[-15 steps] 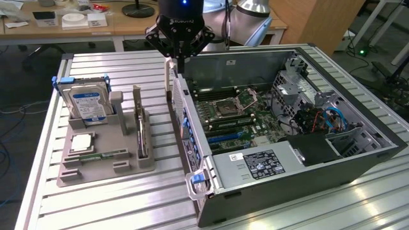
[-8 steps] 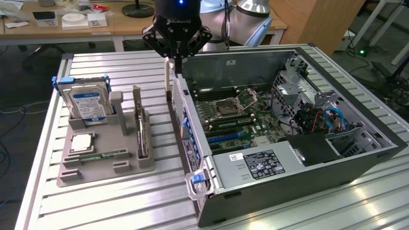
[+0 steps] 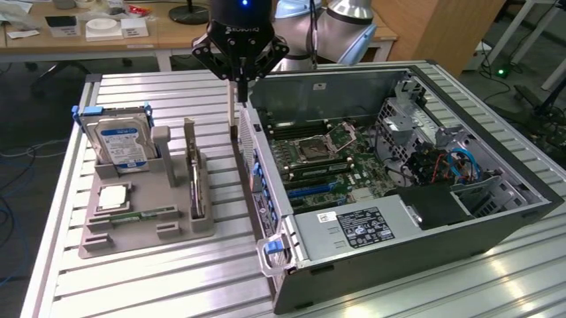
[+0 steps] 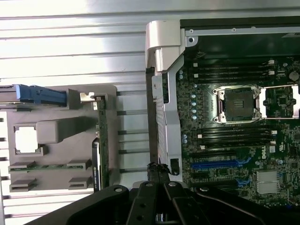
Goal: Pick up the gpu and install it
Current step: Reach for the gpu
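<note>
So far nothing looks installed: the gpu (image 3: 195,185) stands on edge in the grey holder tray (image 3: 132,242), at seven o'clock from the gripper (image 3: 238,78), which hovers beside the open computer case (image 3: 354,86). Whether the pincer is clenched I cannot tell. Pickup and seating both look undone.

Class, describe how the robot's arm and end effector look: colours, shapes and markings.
The arm is built of rounded silver-grey metal segments with pale blue joint covers. Its end effector is black: a blocky body that tapers into angular linkage bars joined by round pivot pins. Pale lettering runs across the body, and a small blue light glows above it.
</note>
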Controlling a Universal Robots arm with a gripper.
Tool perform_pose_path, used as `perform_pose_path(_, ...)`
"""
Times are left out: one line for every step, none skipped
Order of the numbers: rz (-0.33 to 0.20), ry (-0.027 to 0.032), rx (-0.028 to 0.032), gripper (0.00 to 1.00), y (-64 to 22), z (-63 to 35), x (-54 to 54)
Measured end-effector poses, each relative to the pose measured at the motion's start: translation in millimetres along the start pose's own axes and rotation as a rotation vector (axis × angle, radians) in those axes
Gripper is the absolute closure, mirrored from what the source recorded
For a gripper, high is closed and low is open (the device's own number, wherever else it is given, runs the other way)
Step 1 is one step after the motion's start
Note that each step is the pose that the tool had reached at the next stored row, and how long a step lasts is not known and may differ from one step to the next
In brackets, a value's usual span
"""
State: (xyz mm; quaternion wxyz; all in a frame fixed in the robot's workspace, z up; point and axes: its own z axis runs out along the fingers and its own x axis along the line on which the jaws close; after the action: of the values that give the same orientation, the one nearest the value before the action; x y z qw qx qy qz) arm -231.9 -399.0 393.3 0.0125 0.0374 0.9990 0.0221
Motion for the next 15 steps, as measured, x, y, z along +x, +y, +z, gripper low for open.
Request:
perform_pose_path(0.0,0.0,0.0,0.89,-0.1,0.0,0.7)
perform_pose_path(0.0,-0.0001,0.0,0.89,-0.1,0.0,1.5)
perform_pose_path(0.0,-0.0001,-0.0001,0.89,-0.2,0.0,2.2)
perform_pose_path(0.0,0.0,0.0,0.89,-0.2,-0.1,3.0)
perform_pose_path(0.0,-0.0001,0.0,0.89,-0.3,-0.1,3.8)
perform_pose_path(0.0,0.0,0.0,0.89,-0.4,-0.1,4.6)
perform_pose_path(0.0,0.0,0.0,0.89,-0.4,-0.1,5.3)
perform_pose_path(0.0,0.0,-0.0001,0.89,-0.5,-0.1,6.1)
perform_pose_path(0.0,0.0,0.0,0.89,-0.5,-0.2,6.9)
perform_pose_path(0.0,-0.0001,-0.0001,0.89,-0.6,-0.2,7.6)
perform_pose_path(0.0,0.0,0.0,0.89,-0.7,-0.2,8.3)
perform_pose_path(0.0,-0.0001,-0.0001,0.89,-0.7,-0.2,9.0)
perform_pose_path(0.0,0.0,0.0,0.89,-0.8,-0.2,9.9)
perform_pose_path(0.0,-0.0001,-0.0001,0.89,-0.8,-0.2,10.5)
perform_pose_path(0.0,-0.0001,-0.0001,0.89,-0.9,-0.3,11.2)
